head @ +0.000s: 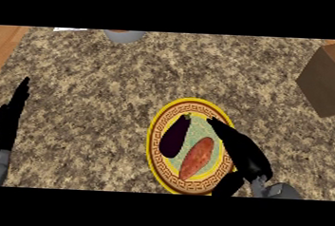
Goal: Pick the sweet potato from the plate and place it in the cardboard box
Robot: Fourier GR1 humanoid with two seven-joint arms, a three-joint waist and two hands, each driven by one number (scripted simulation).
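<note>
Nearest, at the lower right, the right hand (247, 154) comes in over the right rim of the plate (191, 101). Its fingers are stretched out straight and lie close together, with the thumb set apart below them, and it holds nothing. At the left edge the left hand (7, 120) rests with its fingers straight and pointing up.

The sweet potato (196, 158) lies on the plate just left of the right hand's fingers (whether they touch it cannot be told). It is orange and set at a slant. Just beside it, on its left, lies a dark purple eggplant (174, 135), also on the plate.

Farther off, at the right edge of the speckled counter (94, 83), stands the cardboard box (329, 81), well apart from the plate. At the far edge a grey bowl (123, 35) is partly cut off by the view.
</note>
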